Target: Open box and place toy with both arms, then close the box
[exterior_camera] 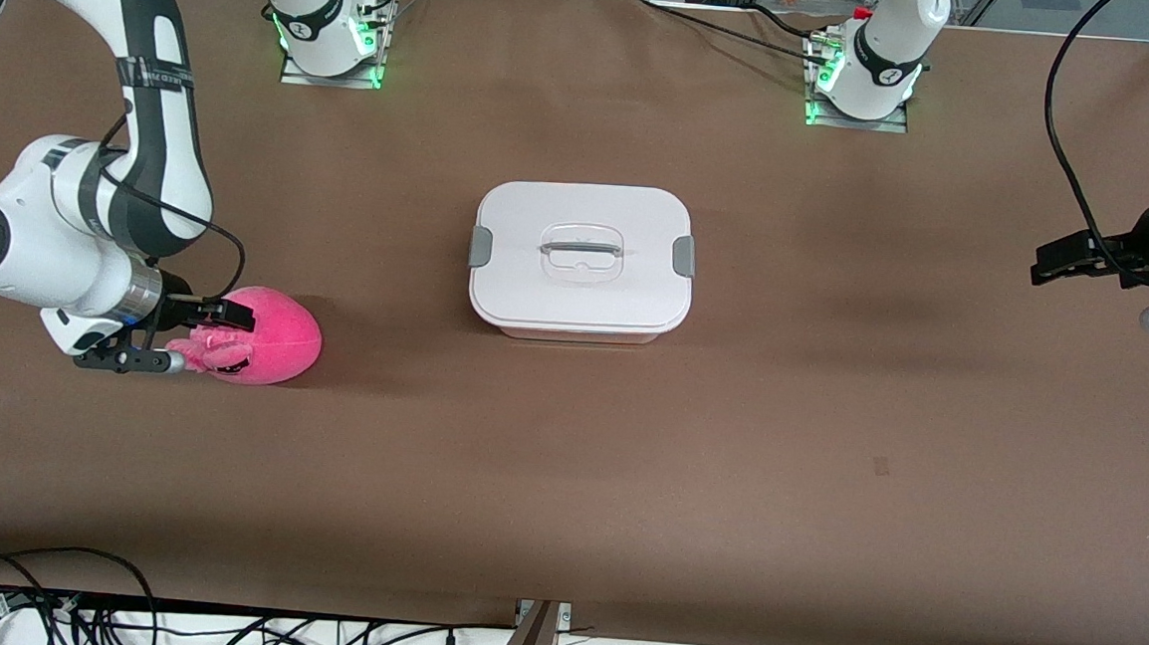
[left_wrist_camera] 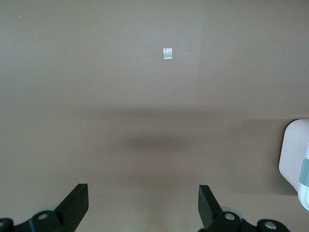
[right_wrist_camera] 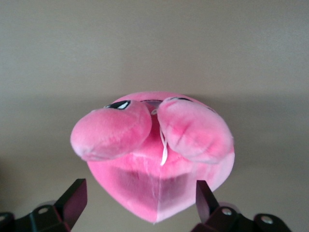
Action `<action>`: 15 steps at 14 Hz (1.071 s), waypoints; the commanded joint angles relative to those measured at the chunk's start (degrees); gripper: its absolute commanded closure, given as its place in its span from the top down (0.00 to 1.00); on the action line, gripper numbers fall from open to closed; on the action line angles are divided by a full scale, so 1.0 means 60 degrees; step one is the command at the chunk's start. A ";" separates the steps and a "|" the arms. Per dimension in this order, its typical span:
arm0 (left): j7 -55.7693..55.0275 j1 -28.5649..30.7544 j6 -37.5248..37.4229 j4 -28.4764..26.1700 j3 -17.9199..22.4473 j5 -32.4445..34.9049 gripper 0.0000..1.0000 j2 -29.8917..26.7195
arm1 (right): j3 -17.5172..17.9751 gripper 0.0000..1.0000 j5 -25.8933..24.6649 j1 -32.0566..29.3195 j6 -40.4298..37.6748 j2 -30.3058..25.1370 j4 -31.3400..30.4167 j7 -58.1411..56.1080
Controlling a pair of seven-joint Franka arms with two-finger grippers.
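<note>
A brown surface [exterior_camera: 827, 428] carries two things. The box [exterior_camera: 581, 260] sits near its middle, white lid on and a grey clip at each short end. The toy [exterior_camera: 264, 335] (bright pink, lying on its side) rests well apart from the box, toward the right arm's end and a little nearer the front camera. A small pale mark [exterior_camera: 881, 467] shows on the surface, nearer the front camera than the box and toward the left arm's end.

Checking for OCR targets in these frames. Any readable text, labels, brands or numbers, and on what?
None can be read.
Band on the right arm: dark lettering, too small to read.
Logo marks on both arm bases: too small to read.
Box lid: no print seen.
Toy: only a dark face mark, no text.
Pale tab on the table: blank.
</note>
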 commanded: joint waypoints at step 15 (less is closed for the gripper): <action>-0.0145 -0.0075 -0.0018 0.0126 -0.0025 -0.0188 1.00 0.0079 | 0.0034 1.00 -0.1701 0.0567 -0.4348 -0.2991 0.1618 0.1183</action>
